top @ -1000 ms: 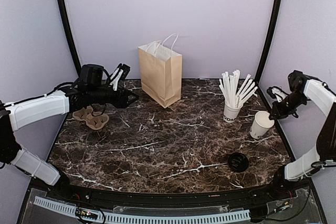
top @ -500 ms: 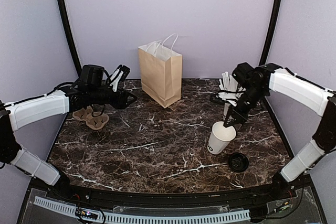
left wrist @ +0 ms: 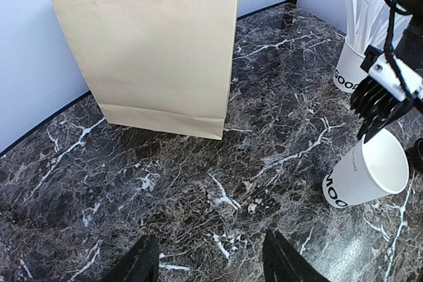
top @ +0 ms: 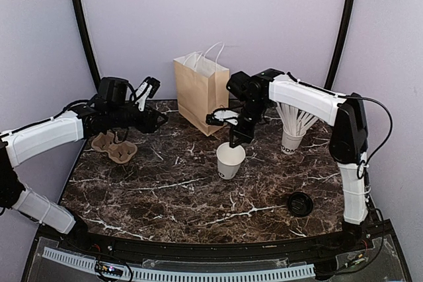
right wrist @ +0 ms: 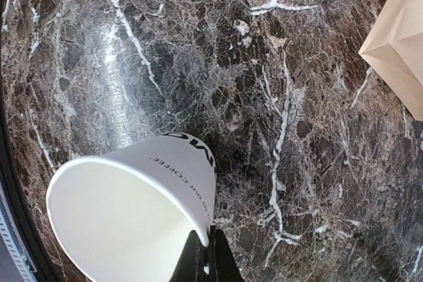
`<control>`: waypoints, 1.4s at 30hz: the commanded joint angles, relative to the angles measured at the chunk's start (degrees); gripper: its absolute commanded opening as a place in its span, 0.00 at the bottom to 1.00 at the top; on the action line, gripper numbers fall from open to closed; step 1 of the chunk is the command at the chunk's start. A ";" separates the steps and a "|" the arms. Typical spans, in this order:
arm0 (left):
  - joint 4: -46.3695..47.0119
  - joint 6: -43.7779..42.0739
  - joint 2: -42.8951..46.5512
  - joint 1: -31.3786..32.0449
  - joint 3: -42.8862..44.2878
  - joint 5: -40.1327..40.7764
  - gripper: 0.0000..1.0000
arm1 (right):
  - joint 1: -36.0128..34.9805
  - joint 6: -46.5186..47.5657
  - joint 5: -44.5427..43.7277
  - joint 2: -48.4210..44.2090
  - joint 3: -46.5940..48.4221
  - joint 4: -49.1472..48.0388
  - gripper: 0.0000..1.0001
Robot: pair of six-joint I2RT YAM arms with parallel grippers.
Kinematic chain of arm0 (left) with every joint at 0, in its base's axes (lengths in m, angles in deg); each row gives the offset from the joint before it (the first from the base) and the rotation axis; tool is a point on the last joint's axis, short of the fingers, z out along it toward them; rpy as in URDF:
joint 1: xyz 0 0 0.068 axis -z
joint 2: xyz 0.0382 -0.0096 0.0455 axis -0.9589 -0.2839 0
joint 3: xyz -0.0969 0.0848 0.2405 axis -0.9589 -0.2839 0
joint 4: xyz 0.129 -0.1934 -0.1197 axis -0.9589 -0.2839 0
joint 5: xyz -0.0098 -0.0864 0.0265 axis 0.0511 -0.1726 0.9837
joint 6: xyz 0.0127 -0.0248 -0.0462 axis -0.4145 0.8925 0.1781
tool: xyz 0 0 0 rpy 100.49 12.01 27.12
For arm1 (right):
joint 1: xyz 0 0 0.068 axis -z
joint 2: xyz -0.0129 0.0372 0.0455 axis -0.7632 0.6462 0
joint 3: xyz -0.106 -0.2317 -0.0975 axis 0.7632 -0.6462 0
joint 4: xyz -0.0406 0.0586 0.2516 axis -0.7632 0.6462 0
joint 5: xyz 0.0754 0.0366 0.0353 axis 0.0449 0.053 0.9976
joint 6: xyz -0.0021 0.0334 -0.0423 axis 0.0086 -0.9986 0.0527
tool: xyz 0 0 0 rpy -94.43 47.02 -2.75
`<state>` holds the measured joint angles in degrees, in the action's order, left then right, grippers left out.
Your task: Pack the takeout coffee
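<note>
The takeout coffee cup [top: 230, 161], white with dark lettering and without its lid, hangs tilted near the table's middle. My right gripper [top: 236, 138] is shut on its rim, one finger inside and one outside; in the right wrist view the cup [right wrist: 132, 209] fills the lower left by the gripper [right wrist: 210, 255]. The black lid [top: 299, 203] lies alone at the front right. My left gripper [top: 158, 120] hovers open and empty at the left, facing the brown paper bag [top: 201, 94]. In the left wrist view the cup [left wrist: 367, 177] shows at the right, past the gripper [left wrist: 211, 262].
A second white cup holding wrapped straws [top: 291, 138] stands at the back right. A cardboard cup carrier [top: 114, 148] lies under the left arm. The bag [left wrist: 149, 44] stands upright at the back centre. Curved black posts frame the purple walls.
My right arm took the cup from the right edge and swept it left to the table's middle, near the bag. The left arm barely shifted.
</note>
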<state>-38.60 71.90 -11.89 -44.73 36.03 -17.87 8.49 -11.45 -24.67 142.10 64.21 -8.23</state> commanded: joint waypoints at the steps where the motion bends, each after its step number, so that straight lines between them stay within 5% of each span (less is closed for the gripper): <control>1: -0.24 -1.70 1.83 0.14 0.00 1.62 0.57 | -2.19 -0.27 -2.86 2.06 3.95 0.85 0.00; 7: -2.12 -1.68 -0.98 0.14 1.81 1.04 0.57 | -3.18 -1.12 -3.59 2.71 4.08 0.13 0.00; 11: -2.15 -1.44 -1.51 0.14 2.02 -0.20 0.57 | -3.22 -1.71 -3.30 3.04 4.82 0.16 0.18; 17: -1.56 -1.23 -1.36 0.14 1.66 1.46 0.57 | -3.13 -2.56 -3.36 -5.33 2.04 -1.52 0.26; 21: -1.00 -0.25 0.26 0.23 1.64 1.26 0.58 | -2.26 -1.25 -3.83 -17.99 -10.24 -3.10 0.26; 26: 2.23 -0.04 3.22 0.32 -0.16 -0.07 0.75 | -0.44 0.96 -9.20 -36.33 -40.56 -13.87 0.24; 29: 3.63 -0.85 4.20 0.32 -1.32 0.74 0.76 | -0.41 4.26 -10.98 -41.99 -56.75 -15.33 0.22; 42: 3.20 -2.58 2.29 0.32 -1.50 2.75 0.74 | -0.40 6.63 -4.61 -50.38 -67.86 -10.19 0.31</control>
<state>-35.69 70.46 -9.33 -44.71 35.18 -15.75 8.14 -6.75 -30.55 92.66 -2.92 -19.31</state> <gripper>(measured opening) 0.744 0.312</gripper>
